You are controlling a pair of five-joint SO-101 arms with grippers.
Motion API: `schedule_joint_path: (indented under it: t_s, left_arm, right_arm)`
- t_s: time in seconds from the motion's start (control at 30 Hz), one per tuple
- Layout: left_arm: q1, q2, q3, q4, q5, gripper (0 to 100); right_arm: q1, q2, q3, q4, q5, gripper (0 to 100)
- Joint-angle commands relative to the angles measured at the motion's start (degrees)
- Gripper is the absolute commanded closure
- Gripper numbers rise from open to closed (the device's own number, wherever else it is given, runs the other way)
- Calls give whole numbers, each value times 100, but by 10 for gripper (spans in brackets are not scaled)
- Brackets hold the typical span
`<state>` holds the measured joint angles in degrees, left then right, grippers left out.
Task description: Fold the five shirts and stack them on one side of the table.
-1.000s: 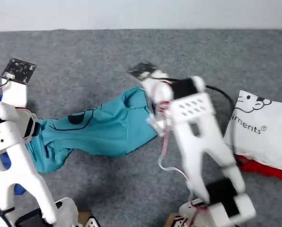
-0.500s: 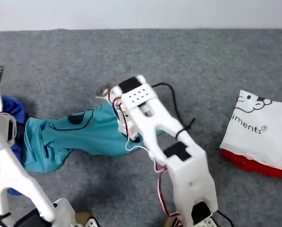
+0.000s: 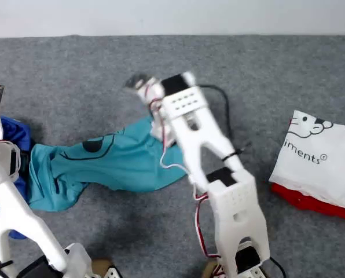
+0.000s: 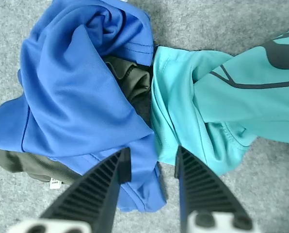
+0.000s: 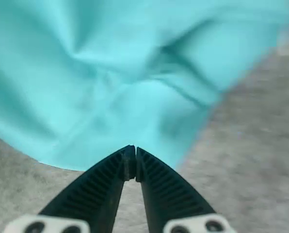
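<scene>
Soft, even light (faint shadows)

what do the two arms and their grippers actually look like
Both are built of white plastic links with black servo blocks. The right arm has a bracket dotted with small holes, thin red and white wires running along it, and a black cable looping off its side. The left arm is the same white. The left gripper and right gripper have black, ribbed, tapering fingers on white bases.
</scene>
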<state>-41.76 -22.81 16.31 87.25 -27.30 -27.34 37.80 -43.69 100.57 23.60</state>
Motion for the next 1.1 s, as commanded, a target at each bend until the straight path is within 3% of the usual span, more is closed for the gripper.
schedule_joint_path:
  t_s: [0.0, 0.07, 0.27, 0.47, 0.63, 0.9, 1.07]
  left_arm:
    - [9, -141, -22, -105, 44, 848]
    - [9, -141, -22, -105, 44, 848]
    - [9, -141, -13, -79, 44, 848]
    - [9, -141, -13, -70, 44, 848]
    - [18, -176, 180, -97, 44, 848]
    - [18, -176, 488, -97, 44, 848]
    - [123, -185, 479, -105, 44, 848]
  right_arm:
    - [268, -514, -352, 224, 114, 987]
    - [259, -479, -360, 215, 114, 967]
    - [224, -66, -378, -303, 70, 741]
    - [110, 453, -378, -971, 105, 734]
    - [4, 840, -378, -1464, 114, 734]
    - [-233, 1200, -378, -1429, 352, 745]
    - [-207, 1235, -378, -1156, 958, 987]
